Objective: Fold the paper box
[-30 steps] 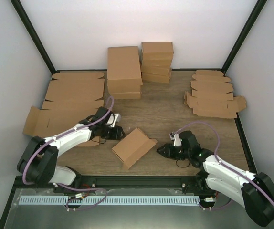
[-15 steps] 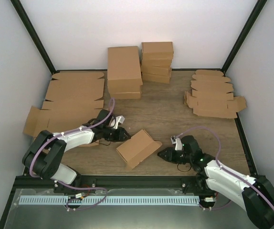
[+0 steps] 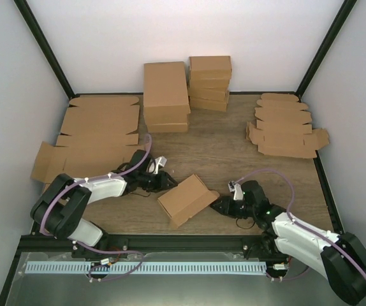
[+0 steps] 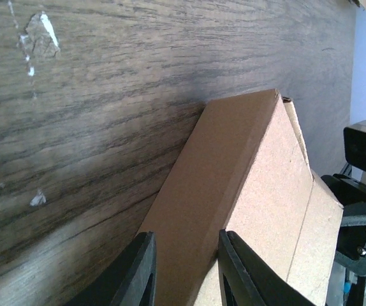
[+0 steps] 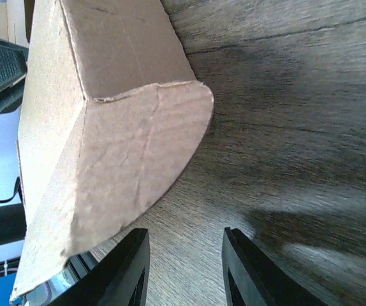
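i am starting at the near edge, where both arms are reaching in low over the wooden table (image 3: 227, 150). the right gripper (image 3: 221, 205) is sitting just off the right end of the paper box (image 3: 184, 199). its jaws are standing apart with only bare wood showing between them. in the right wrist view a rounded end flap of the box is facing that gripper, close to the fingers but not inside them.

the paper box is lying near the middle of the table, between the two grippers and turned at an angle. the left gripper (image 3: 166, 183) is pressing in at the middle of its far left side. in the left wrist view cardboard is filling the gap between the fingers (image 4: 141, 271). i cannot tell whether they are actually pinching it or just straddling the edge.

further back on the left, large flat cardboard sheets (image 3: 97, 134) are lying spread out. on the far right, smaller flat blanks (image 3: 285, 131) are lying in a loose pile. against the far wall, long brown boxes (image 3: 166, 95) and a stack of smaller boxes (image 3: 210, 83) are standing side by side.
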Controlling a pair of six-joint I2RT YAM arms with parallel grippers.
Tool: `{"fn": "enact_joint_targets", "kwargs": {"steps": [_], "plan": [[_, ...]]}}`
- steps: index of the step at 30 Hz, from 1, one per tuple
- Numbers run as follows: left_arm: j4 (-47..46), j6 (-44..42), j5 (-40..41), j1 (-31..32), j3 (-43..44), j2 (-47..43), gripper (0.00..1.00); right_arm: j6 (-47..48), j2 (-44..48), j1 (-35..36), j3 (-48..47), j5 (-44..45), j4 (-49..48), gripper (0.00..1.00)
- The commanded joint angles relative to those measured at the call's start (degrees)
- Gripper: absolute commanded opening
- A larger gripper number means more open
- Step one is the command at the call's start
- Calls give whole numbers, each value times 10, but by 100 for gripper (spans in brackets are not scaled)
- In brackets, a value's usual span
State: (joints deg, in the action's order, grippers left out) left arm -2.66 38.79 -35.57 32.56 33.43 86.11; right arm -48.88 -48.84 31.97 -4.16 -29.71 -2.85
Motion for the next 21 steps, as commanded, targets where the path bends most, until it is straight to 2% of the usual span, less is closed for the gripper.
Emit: {"fn": "enact_joint_targets", "kwargs": {"steps": [1,3,10,13,21], "plan": [[-37,53,38,9,-25,-32,29,3,-15,-1,-25,10,-18,34],[-9,38,57,10,-17,-48,31,3,-16,-1,-24,10,-19,34],[173,-73,120,11,46,-84,48,15,-21,-1,-29,5,-11,34],[196,-88,121,11,38,-111,57,16,-24,-1,-28,5,-14,34],[196,-83,97,15,17,-147,67,10,-45,-1,-19,4,-36,34]]}}
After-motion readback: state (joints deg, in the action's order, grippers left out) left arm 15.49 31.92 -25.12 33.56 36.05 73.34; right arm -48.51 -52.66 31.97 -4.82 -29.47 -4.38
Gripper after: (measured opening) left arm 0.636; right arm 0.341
